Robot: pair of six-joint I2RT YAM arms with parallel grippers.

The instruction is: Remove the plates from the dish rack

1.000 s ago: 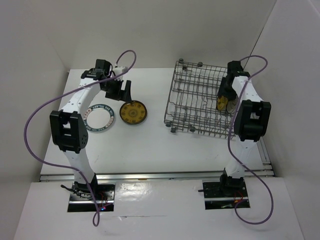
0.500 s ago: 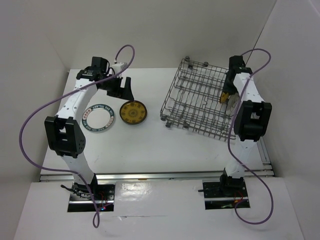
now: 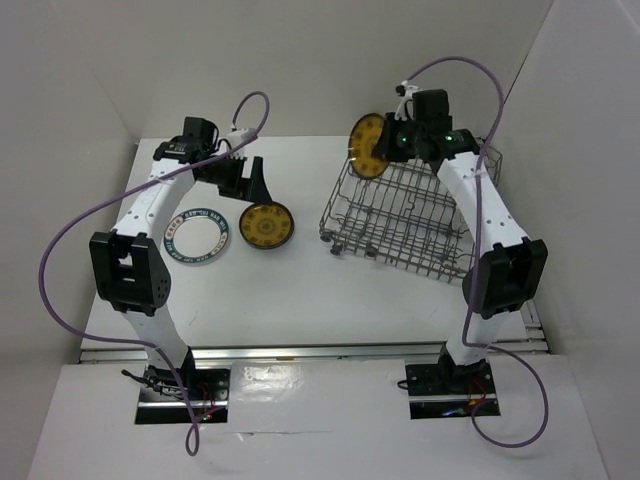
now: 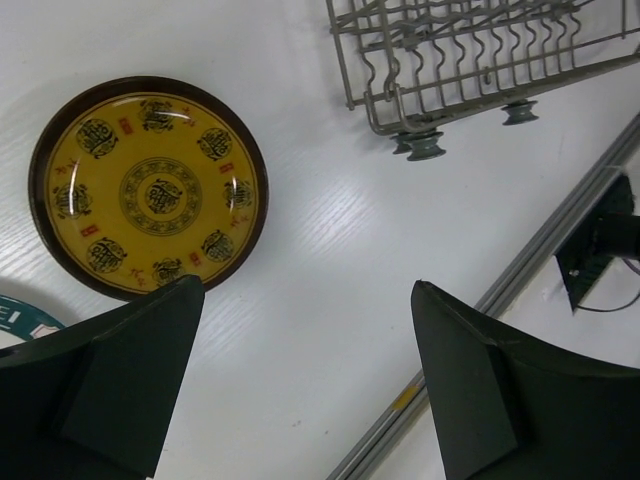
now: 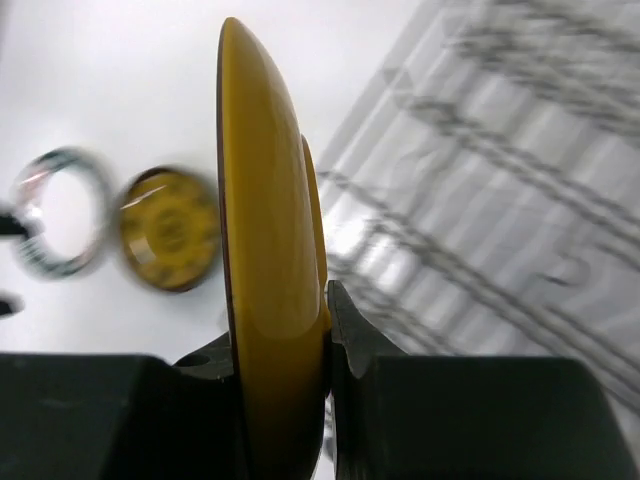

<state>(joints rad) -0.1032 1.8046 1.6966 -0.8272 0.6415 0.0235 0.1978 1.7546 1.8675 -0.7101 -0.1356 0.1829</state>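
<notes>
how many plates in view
3: a teal-rimmed white plate and a yellow plate on the table beside the dish rack; a second yellow plate in the right gripper. Others may be hidden.

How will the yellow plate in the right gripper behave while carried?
Probably stiff: the yellow plate shows no sag though the right gripper pinches only its rim. Its glossy glaze may let it slip or pivot.

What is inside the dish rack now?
Only wire tines show inside the dish rack; no plate is visible there. The right arm crosses its right side, hiding that part. The right hand holds a yellow plate above its far left corner.
</notes>
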